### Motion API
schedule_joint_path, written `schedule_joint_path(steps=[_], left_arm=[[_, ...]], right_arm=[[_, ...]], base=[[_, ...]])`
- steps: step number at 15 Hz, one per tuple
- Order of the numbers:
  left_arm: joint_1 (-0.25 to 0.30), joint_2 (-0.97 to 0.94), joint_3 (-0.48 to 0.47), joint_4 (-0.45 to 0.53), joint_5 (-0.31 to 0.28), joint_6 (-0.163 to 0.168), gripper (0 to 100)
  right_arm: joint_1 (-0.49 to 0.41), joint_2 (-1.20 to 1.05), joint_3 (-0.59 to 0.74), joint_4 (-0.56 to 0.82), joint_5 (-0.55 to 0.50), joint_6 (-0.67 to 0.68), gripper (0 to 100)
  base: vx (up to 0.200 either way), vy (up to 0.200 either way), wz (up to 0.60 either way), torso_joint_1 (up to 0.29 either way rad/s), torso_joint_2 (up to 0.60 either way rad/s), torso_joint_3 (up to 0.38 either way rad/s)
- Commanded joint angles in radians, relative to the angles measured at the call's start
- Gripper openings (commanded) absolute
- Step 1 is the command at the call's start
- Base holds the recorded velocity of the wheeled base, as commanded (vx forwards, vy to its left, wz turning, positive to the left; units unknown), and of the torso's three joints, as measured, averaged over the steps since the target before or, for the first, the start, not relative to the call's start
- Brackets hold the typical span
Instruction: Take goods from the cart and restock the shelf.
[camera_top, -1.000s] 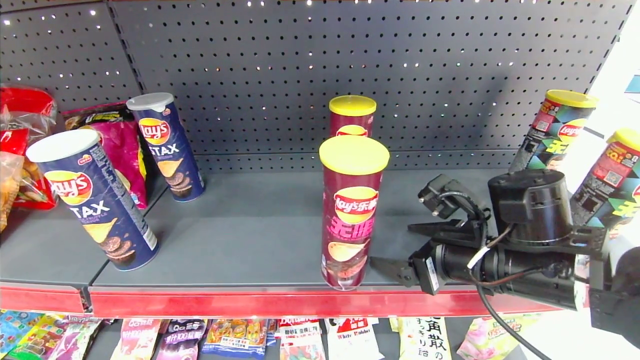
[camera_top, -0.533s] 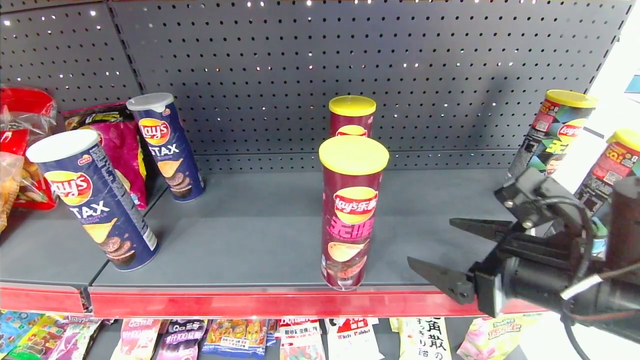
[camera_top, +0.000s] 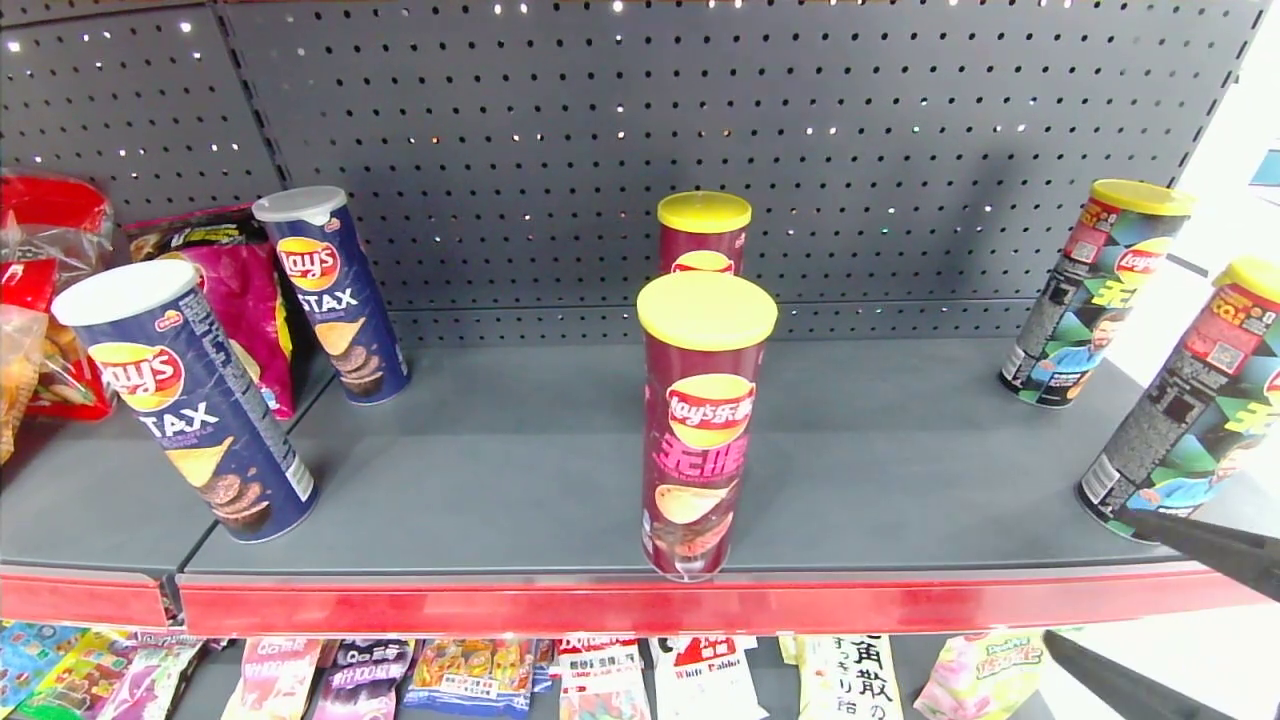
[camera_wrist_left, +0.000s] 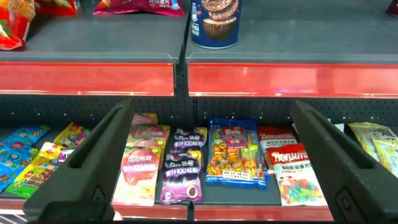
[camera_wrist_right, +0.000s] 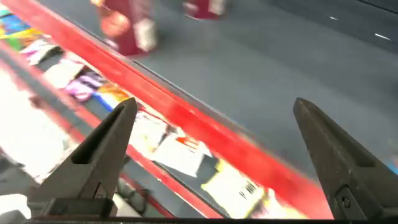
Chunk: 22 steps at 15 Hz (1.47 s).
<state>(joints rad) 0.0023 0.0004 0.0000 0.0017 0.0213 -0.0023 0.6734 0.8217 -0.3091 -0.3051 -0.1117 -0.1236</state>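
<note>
Two maroon chip cans with yellow lids stand upright on the grey shelf (camera_top: 500, 470), the front can (camera_top: 700, 430) near the red edge and the back can (camera_top: 703, 235) behind it. My right gripper (camera_top: 1085, 578) is open and empty at the shelf's right front corner, well right of the front can. In the right wrist view my right gripper (camera_wrist_right: 214, 102) hangs over the red shelf edge (camera_wrist_right: 205, 124), with the maroon can (camera_wrist_right: 127, 25) blurred beyond. My left gripper (camera_wrist_left: 212, 106) is open and empty, below the shelf edge and facing the lower shelf.
Two navy cans (camera_top: 190, 400) (camera_top: 330, 295) and snack bags (camera_top: 240, 290) fill the shelf's left. Two multicoloured cans (camera_top: 1095, 295) (camera_top: 1190, 400) stand at the right end. A pegboard wall (camera_top: 640, 150) backs the shelf. Snack packets (camera_wrist_left: 233, 152) line the lower shelf.
My right gripper has drawn back to the right and up, away from the front maroon can, staying open. The can stands where it was.
</note>
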Motion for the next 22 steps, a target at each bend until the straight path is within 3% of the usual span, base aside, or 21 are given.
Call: schedule_joint_path(steps=[1,4,6,9,13,15,18,19,21,22], left_arm=[[0.001,0.000,0.000,0.000,0.000,-0.001,100],[0.001,0.000,0.000,0.000,0.000,-0.001,100],[0.001,0.000,0.000,0.000,0.000,-0.001,100],[0.001,0.000,0.000,0.000,0.000,-0.001,100],[0.001,0.000,0.000,0.000,0.000,-0.001,100],[0.001,0.000,0.000,0.000,0.000,-0.001,100],[0.001,0.000,0.000,0.000,0.000,-0.001,100],[0.001,0.000,0.000,0.000,0.000,-0.001,100],[0.001,0.000,0.000,0.000,0.000,-0.001,100],[0.001,0.000,0.000,0.000,0.000,-0.001,100]], right_arm=[[-0.170,-0.269,-0.016,0.175,-0.002,-0.011,100],[-0.336,-0.446,-0.065,0.425,-0.022,-0.011,100],[-0.480,-0.506,-0.062,0.546,-0.134,-0.002,100],[-0.615,-0.562,-0.053,0.669,-0.283,0.036,100],[-0.678,-0.578,-0.044,0.712,-0.370,0.039,100],[-0.778,-0.573,-0.002,0.725,-0.385,0.038,100],[-0.759,-0.737,0.096,0.710,-0.261,0.038,100],[-0.758,-0.722,0.111,0.635,-0.137,0.058,100],[-0.758,-0.727,0.271,0.330,0.162,0.078,100],[-0.758,-0.725,0.309,0.216,0.178,0.084,100]], base=[[0.000,0.000,0.00,0.000,0.00,0.000],[0.000,0.000,0.00,0.000,0.00,0.000],[0.000,0.000,0.00,0.000,0.00,0.000],[0.000,0.000,0.00,0.000,0.00,0.000],[0.000,0.000,0.00,0.000,0.00,0.000],[0.000,0.000,0.00,0.000,0.00,0.000],[0.000,0.000,0.00,0.000,0.00,0.000],[0.000,0.000,0.00,0.000,0.00,0.000],[0.000,0.000,0.00,0.000,0.00,0.000],[0.000,0.000,0.00,0.000,0.00,0.000]])
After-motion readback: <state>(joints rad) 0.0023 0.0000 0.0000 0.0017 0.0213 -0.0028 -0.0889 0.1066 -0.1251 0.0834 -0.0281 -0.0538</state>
